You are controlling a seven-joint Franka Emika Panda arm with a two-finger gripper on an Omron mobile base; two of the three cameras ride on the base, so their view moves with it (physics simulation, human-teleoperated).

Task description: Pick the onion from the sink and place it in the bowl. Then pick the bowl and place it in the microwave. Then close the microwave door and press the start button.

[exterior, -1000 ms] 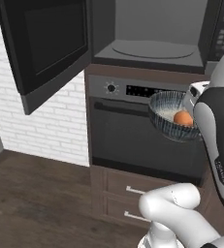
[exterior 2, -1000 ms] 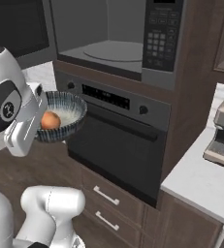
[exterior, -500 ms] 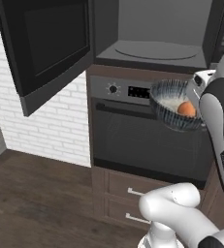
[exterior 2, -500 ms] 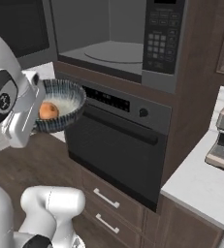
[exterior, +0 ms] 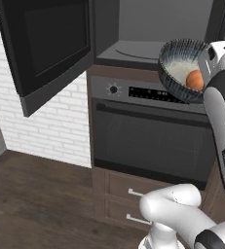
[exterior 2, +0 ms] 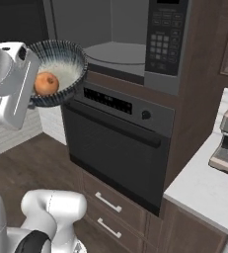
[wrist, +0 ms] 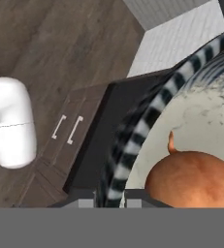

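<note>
Orange onion (exterior 2: 46, 83), one, lies inside one bowl (exterior 2: 66, 62). Hand (wrist: 108, 197) is clamped on the bowl rim, before one open microwave (exterior 2: 116, 44).

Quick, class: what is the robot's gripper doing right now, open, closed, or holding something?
Gripper: closed on the rim of the bowl, which carries the onion.

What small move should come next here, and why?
Probably carry the bowl forward and slightly up into the microwave. The claw grips the bowl's rim, the onion sits inside, and the bowl hangs tilted in front of the microwave's bottom edge, its upper part already level with the opening, with the microwave door swung open. Levelling the bowl on the way would keep the onion in.
</note>
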